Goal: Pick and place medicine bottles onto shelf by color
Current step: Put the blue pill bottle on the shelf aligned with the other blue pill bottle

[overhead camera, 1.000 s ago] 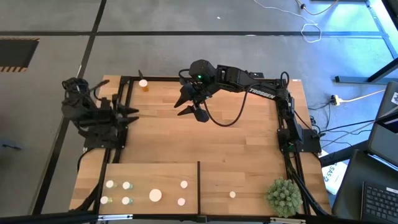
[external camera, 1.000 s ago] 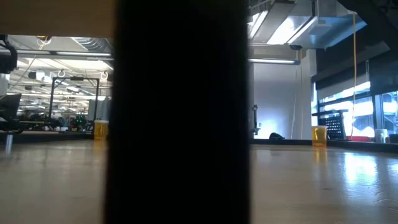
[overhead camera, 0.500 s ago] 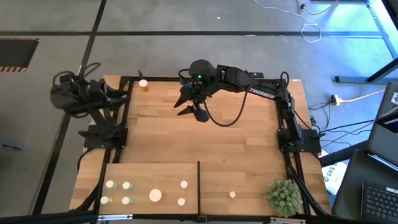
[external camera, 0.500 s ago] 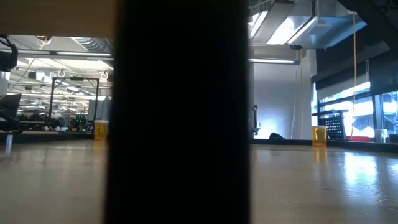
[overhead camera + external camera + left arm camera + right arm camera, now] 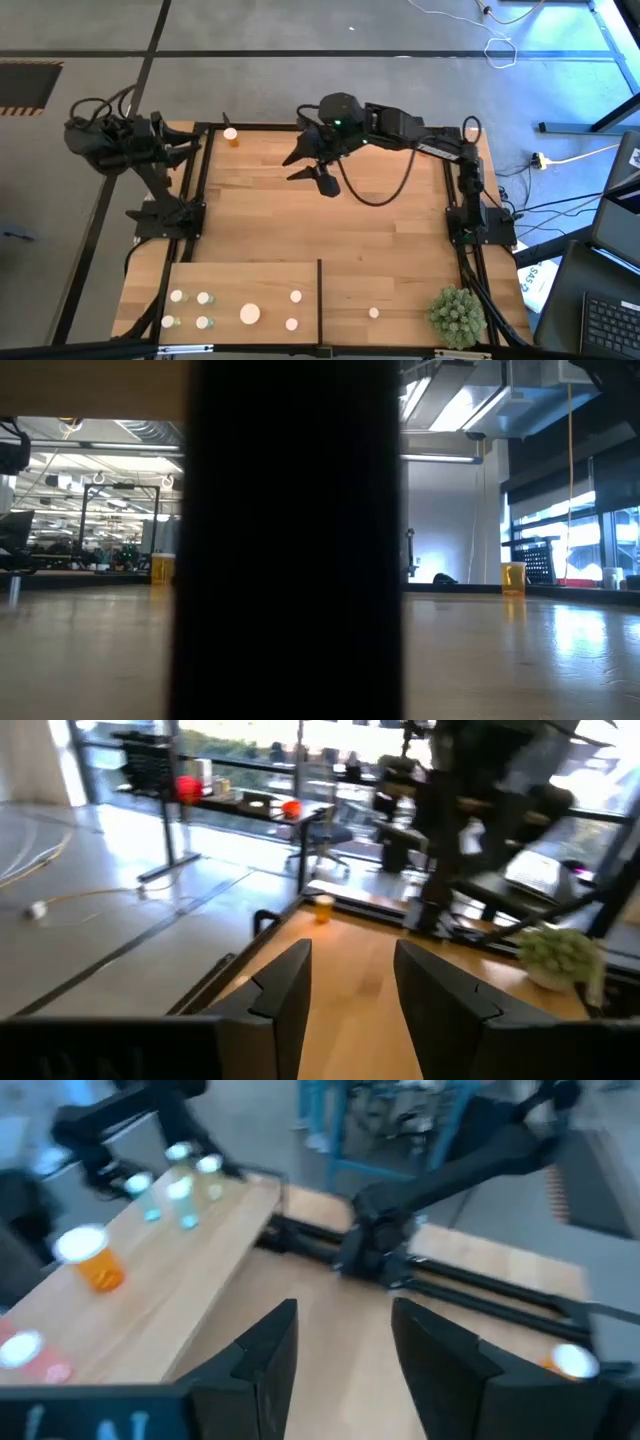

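Observation:
One orange medicine bottle (image 5: 231, 135) stands on its base at the table's far edge. Several more medicine bottles (image 5: 203, 298) stand on the pale shelf (image 5: 240, 275) at the near left. A single bottle (image 5: 374, 313) stands to the right of the dark divider (image 5: 319, 300). My left gripper (image 5: 188, 148) hangs open, raised over the table's left edge. It points toward the right with nothing between its fingers (image 5: 285, 985). My right gripper (image 5: 312, 172) is open above the far middle of the table. It is empty and well clear of the orange bottle.
A spiky green plant ball (image 5: 458, 315) sits at the near right corner. Black frame rails (image 5: 200, 170) run along the table's edges. In the low view the divider (image 5: 290, 540) fills the middle, with an orange bottle (image 5: 162, 568) on its left and another orange bottle (image 5: 514, 577) on its right.
My left gripper has risen and drawn back toward the table's far left corner, staying open and empty. My right gripper has shifted a little up. No bottle has moved.

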